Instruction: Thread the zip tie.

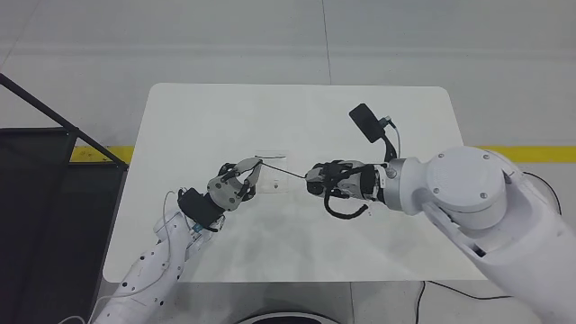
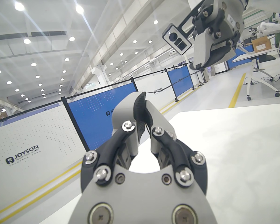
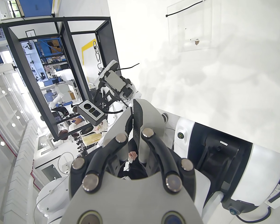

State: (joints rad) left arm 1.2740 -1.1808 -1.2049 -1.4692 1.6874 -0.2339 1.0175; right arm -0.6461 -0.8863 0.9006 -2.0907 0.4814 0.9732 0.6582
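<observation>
A black zip tie point(image 1: 286, 170) stretches above the desk point(image 1: 360, 117) between the two claws. The left claw point(image 2: 142, 99) is closed tight on one end and the right claw point(image 3: 132, 110) is closed tight on the other. A clear box point(image 3: 196, 24) sits on the desk beneath them, with a second zip tie point(image 3: 184, 9) lying across it.

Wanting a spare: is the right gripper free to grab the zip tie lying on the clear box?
Probably not yet: the right gripper is shut on another zip tie strung to the left gripper, though the clear box looks unobstructed.
</observation>
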